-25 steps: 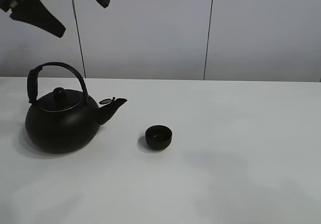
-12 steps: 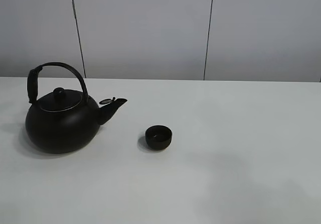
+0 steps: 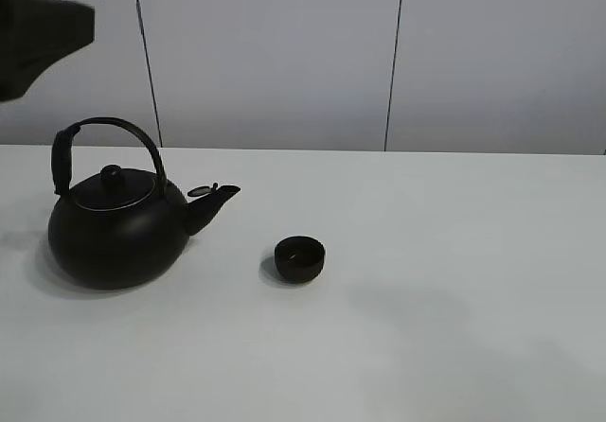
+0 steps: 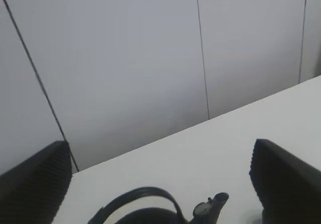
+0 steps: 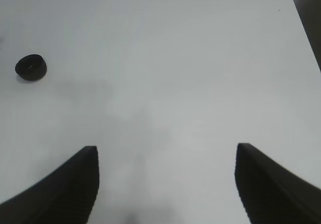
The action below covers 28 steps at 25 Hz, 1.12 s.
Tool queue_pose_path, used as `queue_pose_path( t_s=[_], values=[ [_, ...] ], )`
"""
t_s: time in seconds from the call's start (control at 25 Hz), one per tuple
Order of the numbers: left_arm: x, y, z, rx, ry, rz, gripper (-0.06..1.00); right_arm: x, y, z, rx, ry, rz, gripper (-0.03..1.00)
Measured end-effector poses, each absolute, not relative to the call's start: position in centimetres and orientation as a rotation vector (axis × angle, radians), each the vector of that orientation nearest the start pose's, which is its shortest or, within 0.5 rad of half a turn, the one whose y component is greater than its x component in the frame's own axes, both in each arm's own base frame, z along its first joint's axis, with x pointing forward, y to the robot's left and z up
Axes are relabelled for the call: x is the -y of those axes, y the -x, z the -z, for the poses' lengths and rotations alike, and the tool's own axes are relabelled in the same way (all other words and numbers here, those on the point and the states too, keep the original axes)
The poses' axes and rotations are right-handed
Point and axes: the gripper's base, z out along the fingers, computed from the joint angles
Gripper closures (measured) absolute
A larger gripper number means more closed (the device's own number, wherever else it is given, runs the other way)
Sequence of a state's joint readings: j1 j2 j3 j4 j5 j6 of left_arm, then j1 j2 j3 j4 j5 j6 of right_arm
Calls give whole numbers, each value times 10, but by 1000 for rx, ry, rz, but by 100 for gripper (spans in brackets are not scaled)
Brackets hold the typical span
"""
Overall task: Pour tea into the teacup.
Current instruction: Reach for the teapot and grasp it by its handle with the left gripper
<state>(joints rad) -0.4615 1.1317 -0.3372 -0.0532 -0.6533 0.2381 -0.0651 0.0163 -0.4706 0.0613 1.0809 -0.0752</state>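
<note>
The teacup point(image 3: 300, 258) is small, round and black. It sits upright on the white table point(image 3: 454, 252), a bit left of the middle. Its mouth faces up. The inside looks dark with a tiny shine, and I cannot tell if there is any tea in it. The right wrist view also shows the teacup point(image 5: 30, 67), small and far off from the fingers.

To the left of the cup stands the big black kettle point(image 3: 118, 228). The two are near each other but apart. The kettle's spout point(image 3: 213, 200) points right, toward the cup. Its lid point(image 3: 112, 187) is on, so what is inside is hidden. Its curved handle point(image 3: 104, 129) arches up over the lid.

The left gripper point(image 4: 159, 156) hangs high above the kettle. Its two fingers point(image 4: 35, 184) are spread wide apart and hold nothing. Between them the top of the handle and the tip of the spout show below.

The right gripper point(image 5: 166, 151) hangs over the bare right part of the table. Its fingers point(image 5: 271, 184) are wide apart too and hold nothing.

A dark shape point(image 3: 38, 34), blurry, sits at the top left corner of the high view, above the kettle. Behind the table is a grey wall point(image 3: 275, 53) with thin dark lines running down it.
</note>
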Motion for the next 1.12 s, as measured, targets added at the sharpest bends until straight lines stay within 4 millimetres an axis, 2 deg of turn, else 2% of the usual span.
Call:
queue_pose_path(
  t_s=[0.12,0.44,0.72,1.12],
  values=[
    [78,-188,-220,-1597,-461,135,25,-5,0,-268,-2109,12,10,45],
    [64,-212,-175,-1728,-368,134,25,-5,0,-268,-2109,12,10,45],
    [51,-229,-149,-1734,-261,136,25,-5,0,-268,-2109,12,10,45],
    [55,-257,-126,-1789,-281,177,25,-5,0,-268,-2109,12,10,45]
  ],
)
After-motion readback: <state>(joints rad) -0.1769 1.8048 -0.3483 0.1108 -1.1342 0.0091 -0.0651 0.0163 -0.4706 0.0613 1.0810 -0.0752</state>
